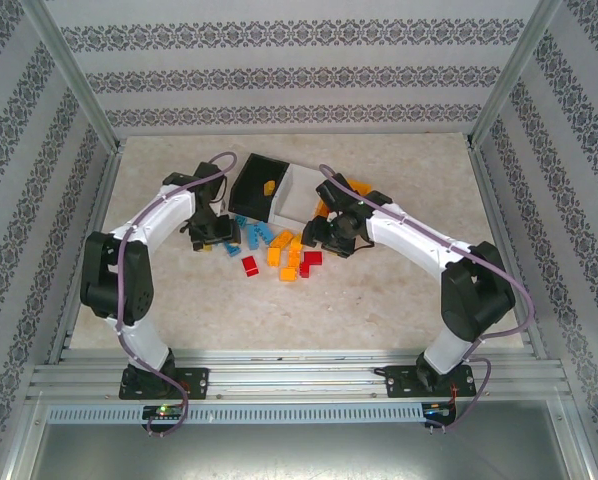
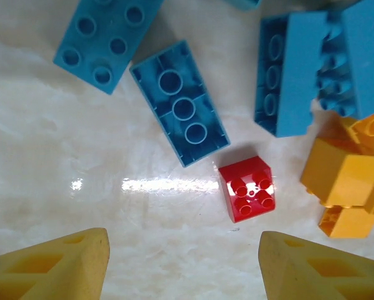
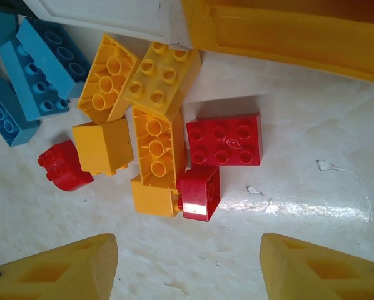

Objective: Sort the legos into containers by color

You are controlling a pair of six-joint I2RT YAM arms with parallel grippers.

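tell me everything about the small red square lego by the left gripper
The small red square plastic brick is glossy, with four studs facing up. It lies flat on the pale marbled table, turned slightly askew, touching no other brick. An upturned light blue brick lies up-left of it, orange-yellow bricks to its right. It sits ahead of the left gripper, whose jaws are open.

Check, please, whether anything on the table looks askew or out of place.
Nothing looks damaged. One blue brick lies upside down, hollow underside up, near a small red brick; the black bin sits skewed against the white bin.
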